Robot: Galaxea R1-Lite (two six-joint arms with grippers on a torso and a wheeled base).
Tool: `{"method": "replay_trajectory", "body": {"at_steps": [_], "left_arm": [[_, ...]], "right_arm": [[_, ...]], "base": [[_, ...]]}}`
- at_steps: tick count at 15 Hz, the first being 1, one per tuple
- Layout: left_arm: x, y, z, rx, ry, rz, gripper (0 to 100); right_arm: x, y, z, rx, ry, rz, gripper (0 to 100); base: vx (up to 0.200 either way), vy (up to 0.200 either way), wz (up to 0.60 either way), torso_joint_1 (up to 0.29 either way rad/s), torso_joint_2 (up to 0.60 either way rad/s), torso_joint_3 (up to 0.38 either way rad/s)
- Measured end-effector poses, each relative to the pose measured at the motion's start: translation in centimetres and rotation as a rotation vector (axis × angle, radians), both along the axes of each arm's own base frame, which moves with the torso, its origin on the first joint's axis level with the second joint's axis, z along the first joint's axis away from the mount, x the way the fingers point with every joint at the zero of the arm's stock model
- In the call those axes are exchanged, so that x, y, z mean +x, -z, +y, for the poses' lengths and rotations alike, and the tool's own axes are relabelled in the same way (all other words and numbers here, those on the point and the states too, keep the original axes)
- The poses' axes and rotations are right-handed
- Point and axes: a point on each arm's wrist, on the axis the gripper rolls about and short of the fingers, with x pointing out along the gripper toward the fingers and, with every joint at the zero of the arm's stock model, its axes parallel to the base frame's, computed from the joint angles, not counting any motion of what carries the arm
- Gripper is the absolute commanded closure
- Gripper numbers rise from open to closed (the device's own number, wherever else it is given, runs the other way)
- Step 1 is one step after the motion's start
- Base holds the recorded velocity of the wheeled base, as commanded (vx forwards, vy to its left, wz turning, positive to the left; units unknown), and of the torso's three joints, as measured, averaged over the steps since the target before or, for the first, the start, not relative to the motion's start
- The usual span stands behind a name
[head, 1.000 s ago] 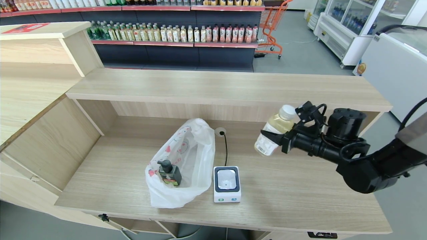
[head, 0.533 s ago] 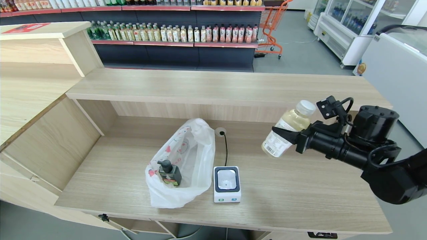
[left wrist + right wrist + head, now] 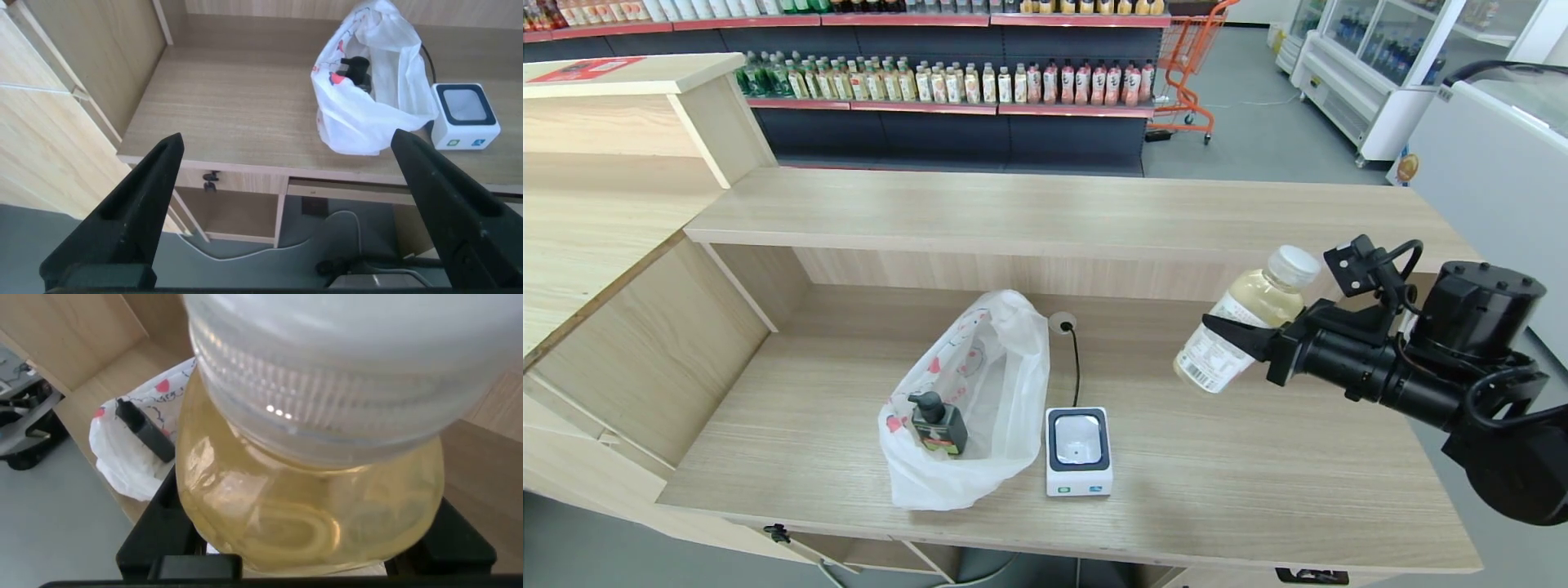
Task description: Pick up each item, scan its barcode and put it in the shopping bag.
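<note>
My right gripper (image 3: pixel 1245 331) is shut on a pale yellow drink bottle (image 3: pixel 1245 320) with a white cap, held tilted in the air above the right side of the counter, its barcode end pointing down-left. Up close the bottle (image 3: pixel 310 482) sits between the dark fingers (image 3: pixel 163 531). The white barcode scanner (image 3: pixel 1078 451) lies on the counter left of and below the bottle. A white shopping bag (image 3: pixel 968 400) stands open beside the scanner with a dark pump bottle (image 3: pixel 938 423) inside. My left gripper (image 3: pixel 286 196) hangs open off the counter's front edge, with the bag (image 3: pixel 372 90) and scanner (image 3: pixel 464 114) beyond it.
A black cable (image 3: pixel 1076 359) runs from the scanner to a hole at the back of the counter (image 3: pixel 1217 482). A raised wooden ledge (image 3: pixel 1078 212) spans the back and a wooden side wall (image 3: pixel 645 343) closes the left. Shelves of bottles (image 3: pixel 947 82) stand behind.
My right arm has carried the drink bottle to the right and slightly up, away from the scanner. The bag, pump bottle and scanner have stayed put.
</note>
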Motion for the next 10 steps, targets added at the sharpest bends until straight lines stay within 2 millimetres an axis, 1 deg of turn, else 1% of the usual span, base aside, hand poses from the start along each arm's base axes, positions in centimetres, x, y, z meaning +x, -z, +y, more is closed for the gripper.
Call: {"method": "replay_trajectory", "body": {"at_steps": [6,10], "left_arm": [[0.0,0.0,0.0,0.001,0.001,0.0,0],[0.0,0.0,0.0,0.003,0.0,0.0,0]], "right_arm": [[-1.5,0.0,-0.3,0.027,0.0,0.04,100],[-1.5,-0.3,-0.1,0.032,-0.008,0.032,100]], "base": [[0.0,0.2,0.0,0.007,0.0,0.003],[0.0,0.2,0.0,-0.005,0.0,0.008]]}}
